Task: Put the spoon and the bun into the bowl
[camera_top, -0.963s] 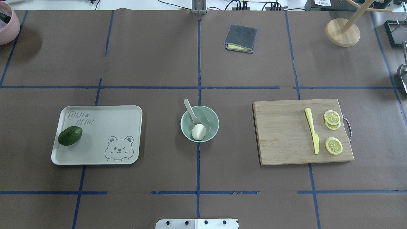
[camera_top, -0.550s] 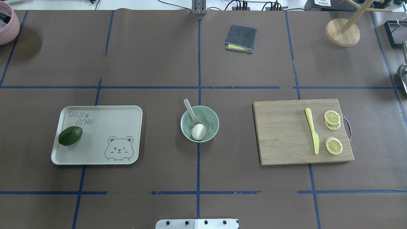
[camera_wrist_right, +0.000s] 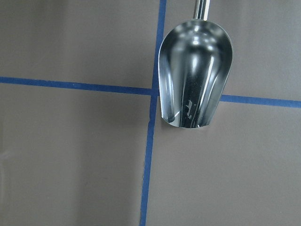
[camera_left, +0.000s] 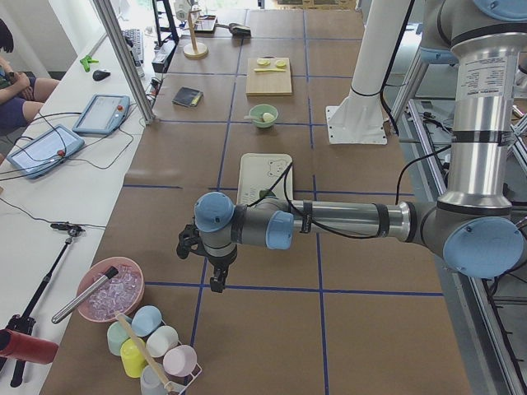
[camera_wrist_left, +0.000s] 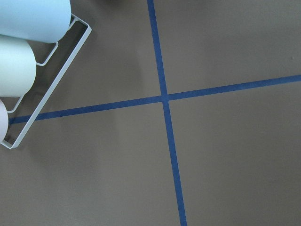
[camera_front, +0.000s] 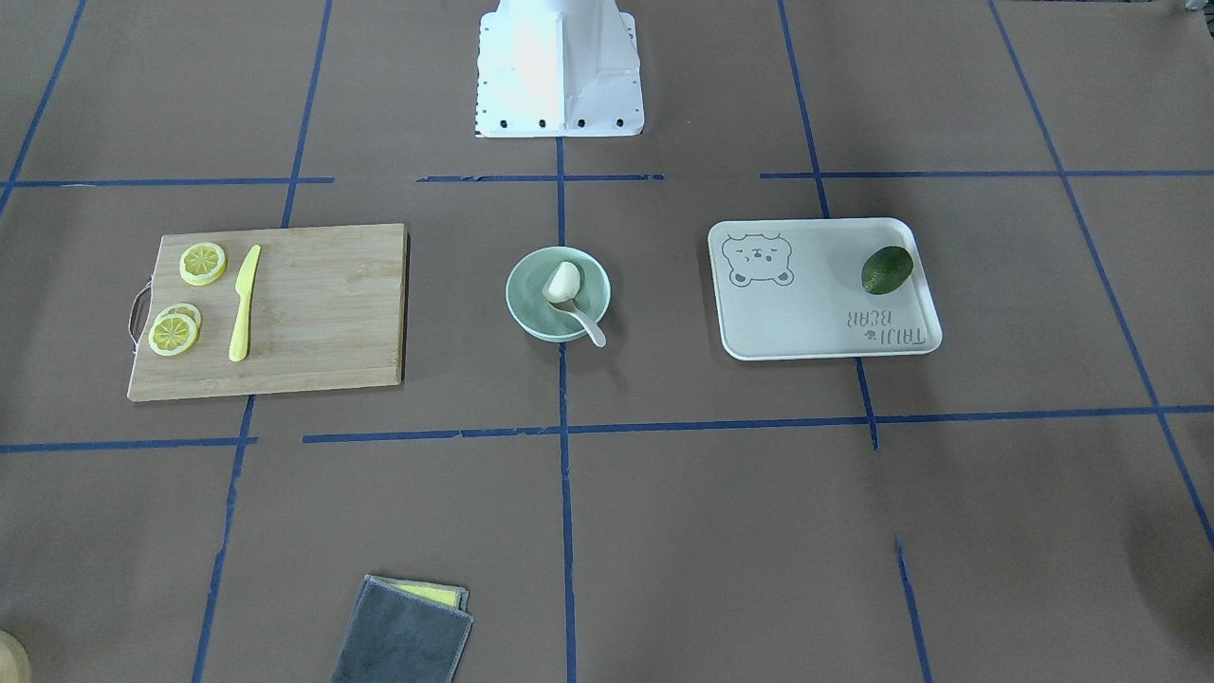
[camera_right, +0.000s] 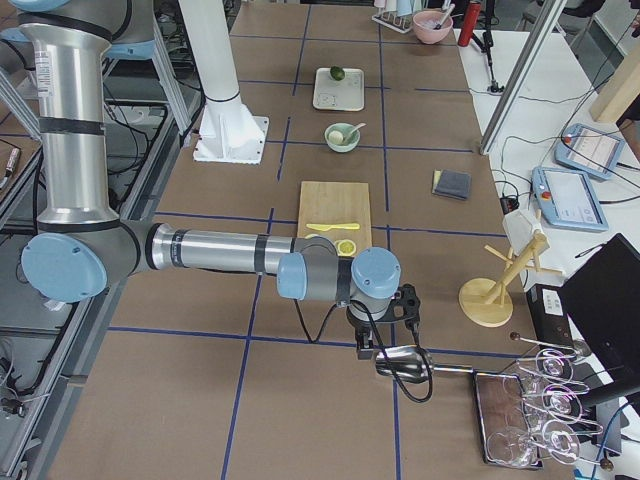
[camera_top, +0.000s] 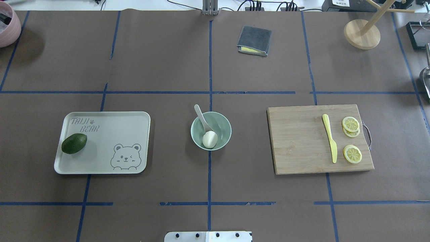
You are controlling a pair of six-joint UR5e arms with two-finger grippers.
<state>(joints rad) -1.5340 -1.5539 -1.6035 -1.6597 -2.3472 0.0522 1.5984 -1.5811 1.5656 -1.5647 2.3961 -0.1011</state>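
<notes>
Inside bowl (camera_top: 223, 124): spoon (camera_top: 202, 118) and bun (camera_top: 210, 139)

The left gripper (camera_left: 216, 284) and right gripper (camera_right: 365, 347) showed only in the side views, with their jaws open. The bun (camera_top: 210, 139) partly hid the scoop end of the spoon (camera_top: 201, 116). Picture edges cut off the handle of the metal scoop (camera_wrist_right: 195, 70) and the cups (camera_wrist_left: 28, 19).
</notes>
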